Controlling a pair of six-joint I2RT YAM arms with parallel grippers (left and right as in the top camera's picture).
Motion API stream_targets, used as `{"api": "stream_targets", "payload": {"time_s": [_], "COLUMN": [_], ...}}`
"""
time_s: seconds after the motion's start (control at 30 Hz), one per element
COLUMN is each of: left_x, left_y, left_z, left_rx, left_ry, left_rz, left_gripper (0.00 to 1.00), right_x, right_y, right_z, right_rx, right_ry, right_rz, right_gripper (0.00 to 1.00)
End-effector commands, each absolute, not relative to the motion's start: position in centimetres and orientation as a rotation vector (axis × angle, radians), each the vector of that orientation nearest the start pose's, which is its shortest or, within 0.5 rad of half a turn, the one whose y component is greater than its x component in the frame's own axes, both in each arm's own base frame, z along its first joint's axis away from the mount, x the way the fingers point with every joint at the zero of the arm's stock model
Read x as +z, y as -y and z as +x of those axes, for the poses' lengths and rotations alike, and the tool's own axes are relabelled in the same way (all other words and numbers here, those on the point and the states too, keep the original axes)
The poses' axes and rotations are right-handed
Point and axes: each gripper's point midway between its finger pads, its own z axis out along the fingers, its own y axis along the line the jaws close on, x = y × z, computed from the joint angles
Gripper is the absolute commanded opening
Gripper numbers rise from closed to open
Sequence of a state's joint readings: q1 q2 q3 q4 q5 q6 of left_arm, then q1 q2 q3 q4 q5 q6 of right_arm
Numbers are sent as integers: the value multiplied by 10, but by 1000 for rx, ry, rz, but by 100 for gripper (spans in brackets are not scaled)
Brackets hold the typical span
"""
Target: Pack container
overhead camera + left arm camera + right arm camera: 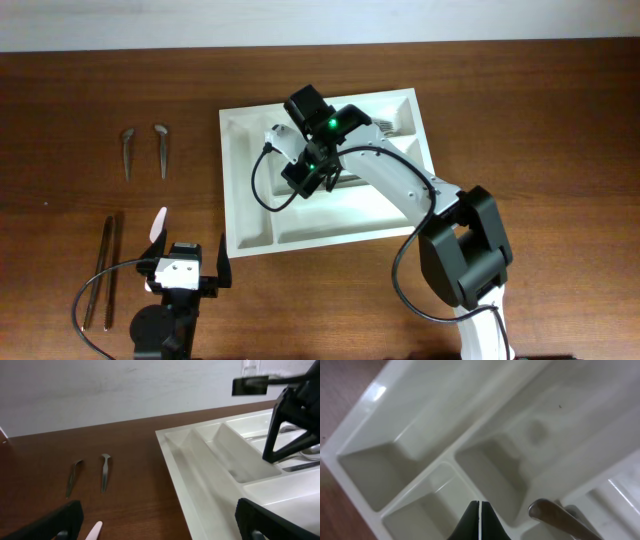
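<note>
White container (243,200) | right fingers (470,527) pressed together above it | left fingers (57,522) spread

You've got the white plastic cutlery tray (238,170) flat on the counter (100,80), right of centre, skewed slightly. Two narrow compartments sit at its left end. Long ones run across the rest, with metal forks (395,124) in the far one.

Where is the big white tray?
In the overhead view, the white tray sits middle-right on the table, under the right arm, with two small metal utensils to its left.
</note>
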State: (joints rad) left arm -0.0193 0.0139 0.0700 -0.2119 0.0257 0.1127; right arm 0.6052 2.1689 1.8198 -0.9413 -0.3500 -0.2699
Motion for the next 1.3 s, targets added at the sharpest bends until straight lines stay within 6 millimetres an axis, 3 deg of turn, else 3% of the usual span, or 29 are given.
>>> {"api": "stream_targets", "payload": {"time_s": [0.0, 0.9, 1.27], "left_x": [152, 152, 152], "left_y": [9, 9, 9], "left_z": [240, 240, 240], "left_rx": [59, 59, 59], "left_ry": [-1716, -1717, -1716], "left_rz": [146, 145, 146], "left_gripper": [99, 99, 99], "right_x": [68, 56, 42], "right_y": [-330, -317, -309], "right_z": [364, 384, 386], "right_rx": [590, 413, 345], "right_ry": [-2574, -2582, -2621], "right_rz": [-1309, -1275, -1267], "right_gripper": [4, 4, 4]}}
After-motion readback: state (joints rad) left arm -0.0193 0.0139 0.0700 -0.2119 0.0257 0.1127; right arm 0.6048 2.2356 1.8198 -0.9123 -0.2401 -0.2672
